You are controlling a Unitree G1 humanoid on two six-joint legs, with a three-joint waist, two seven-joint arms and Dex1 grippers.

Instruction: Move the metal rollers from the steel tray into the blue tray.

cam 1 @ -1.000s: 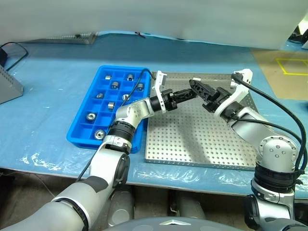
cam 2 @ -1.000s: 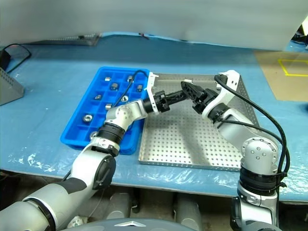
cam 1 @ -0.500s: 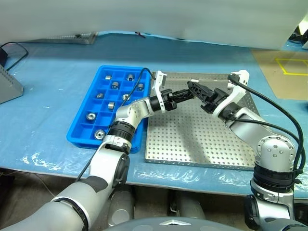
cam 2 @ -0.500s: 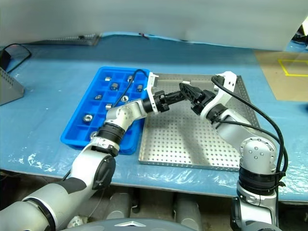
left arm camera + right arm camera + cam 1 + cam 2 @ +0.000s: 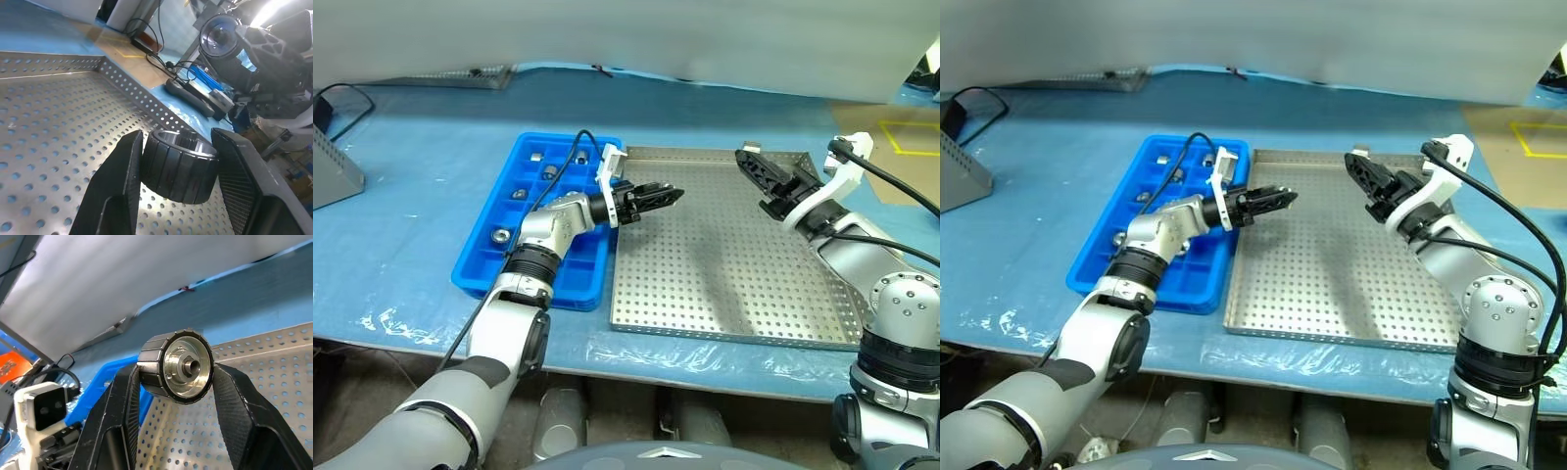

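The steel tray (image 5: 724, 284) lies on the blue-covered table (image 5: 411, 196), its perforated floor bare, with the blue tray (image 5: 475, 279) touching its left rim. Over the seam between the two trays hangs the left end effector (image 5: 668, 195), pointing right across the steel tray's left part; its fingers (image 5: 117, 186) are clamped on a metal roller (image 5: 180, 165), a short ribbed drum with a shiny inner ring. Further back on the right, the right end effector (image 5: 751, 164) hovers over the steel tray's far right part, and its fingers (image 5: 239, 401) pinch a second roller (image 5: 182, 365), its silver hub facing the wrist camera. In the blue tray's far compartments sit several more rollers (image 5: 548, 172), one per square. A black cable (image 5: 342, 93) lies at the table's far left.
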